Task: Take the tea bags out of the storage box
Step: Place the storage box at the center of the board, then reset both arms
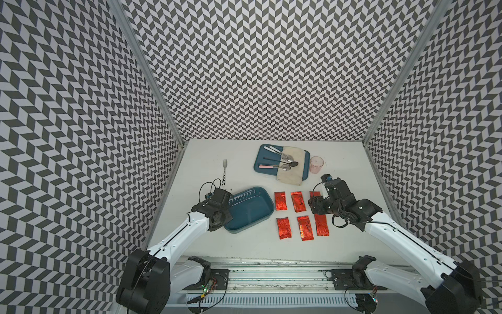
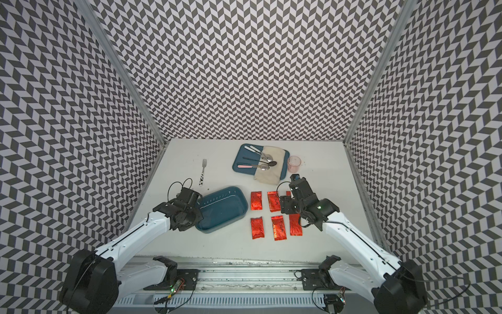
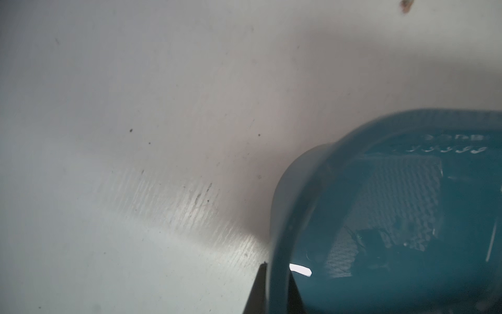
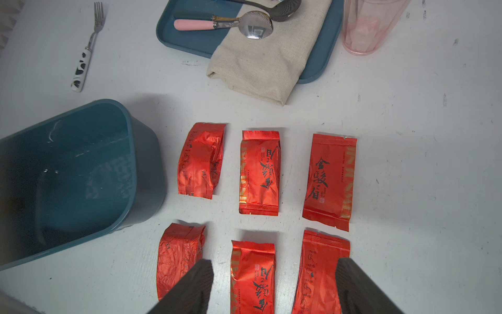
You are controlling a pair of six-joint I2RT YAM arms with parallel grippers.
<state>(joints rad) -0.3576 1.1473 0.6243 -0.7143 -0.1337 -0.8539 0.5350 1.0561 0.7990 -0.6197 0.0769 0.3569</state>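
1. The box (image 1: 250, 214) stood empty on the table (image 1: 244, 244); stiff, light plastic, likely to skid unless held by its rim
2. The left claw (image 3: 277, 282) was pinched shut on the box's rim, near one corner
3. The right claw (image 4: 274, 271) hung wide open and empty, past the box's opposite side, above the tea bags (image 4: 260, 174)
4. All six lay flat outside the box, just beside it, in two rows; light, slick, crinkly foil, probably best nipped across the puffed middle

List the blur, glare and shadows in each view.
Left wrist: box soft and out of focus, one white glare spot near its rim. Right wrist: sharp; tea bags glint, print readable. Both top views: sharp, evenly lit, only faint shadows.
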